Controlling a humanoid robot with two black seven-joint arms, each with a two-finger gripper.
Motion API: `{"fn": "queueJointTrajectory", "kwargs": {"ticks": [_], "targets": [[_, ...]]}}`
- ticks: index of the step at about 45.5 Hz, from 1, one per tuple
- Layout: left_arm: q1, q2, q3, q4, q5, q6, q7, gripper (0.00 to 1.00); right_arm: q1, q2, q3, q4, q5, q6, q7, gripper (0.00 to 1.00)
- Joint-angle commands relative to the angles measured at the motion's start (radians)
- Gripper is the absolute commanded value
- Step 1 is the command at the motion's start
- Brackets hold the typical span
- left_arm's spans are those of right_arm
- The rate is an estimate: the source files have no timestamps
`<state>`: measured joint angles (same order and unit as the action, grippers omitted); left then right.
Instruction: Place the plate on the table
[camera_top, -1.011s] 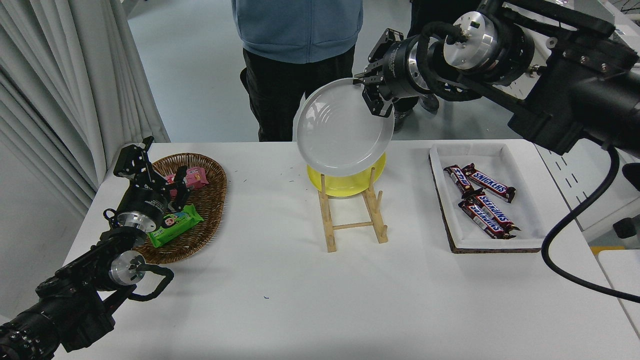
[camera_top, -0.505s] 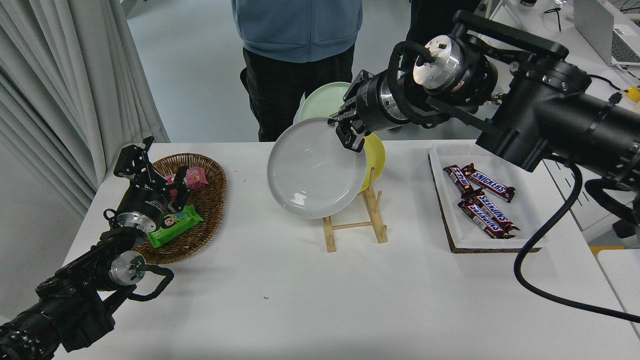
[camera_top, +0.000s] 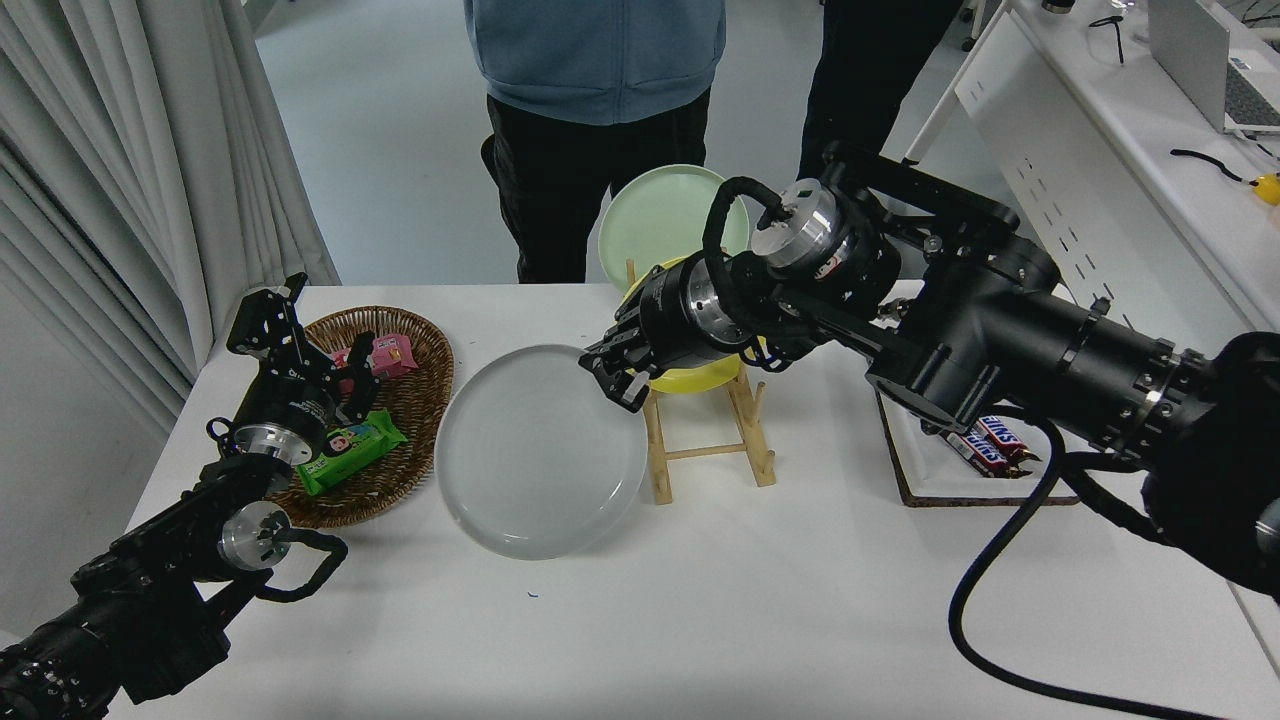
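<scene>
The plate (camera_top: 541, 452) lies low over the table (camera_top: 700, 620) at centre frame, just left of the wooden rack (camera_top: 705, 440); whether it touches the tabletop cannot be told. The right gripper (camera_top: 615, 375) is clamped on its upper right rim. At lower left the left gripper (camera_top: 300, 345) is parked over the wicker basket (camera_top: 415, 420), fingers spread and holding nothing. Farther back, a yellow plate (camera_top: 690, 378) and a pale green plate (camera_top: 655, 225) stand in the rack.
</scene>
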<state>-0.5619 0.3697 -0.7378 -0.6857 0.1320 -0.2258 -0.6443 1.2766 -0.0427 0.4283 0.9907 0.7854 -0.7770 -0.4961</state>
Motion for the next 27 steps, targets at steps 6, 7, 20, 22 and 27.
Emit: {"fn": "queueJointTrajectory", "kwargs": {"ticks": [6, 7, 20, 22, 27], "targets": [[0.0, 0.0, 0.0, 0.0, 0.0, 0.0, 0.0, 1.0, -0.082, 0.038, 0.04, -0.052, 0.055, -0.008, 0.005, 0.0], [-0.001, 0.0, 0.0, 0.0, 0.0, 0.0, 0.0, 1.0, -0.086, 0.038, 0.032, -0.058, 0.055, -0.008, 0.005, 0.0], [-0.001, 0.0, 0.0, 0.0, 0.0, -0.001, 0.0, 1.0, -0.126, 0.038, -0.066, -0.092, 0.057, -0.008, 0.005, 0.0], [0.0, 0.0, 0.0, 0.0, 0.0, -0.001, 0.0, 1.0, -0.134, 0.038, -0.068, -0.092, 0.057, -0.008, 0.005, 0.0], [0.0, 0.0, 0.0, 0.0, 0.0, 0.0, 0.0, 1.0, -0.152, 0.038, -0.086, -0.092, 0.057, -0.008, 0.005, 0.0]]}}
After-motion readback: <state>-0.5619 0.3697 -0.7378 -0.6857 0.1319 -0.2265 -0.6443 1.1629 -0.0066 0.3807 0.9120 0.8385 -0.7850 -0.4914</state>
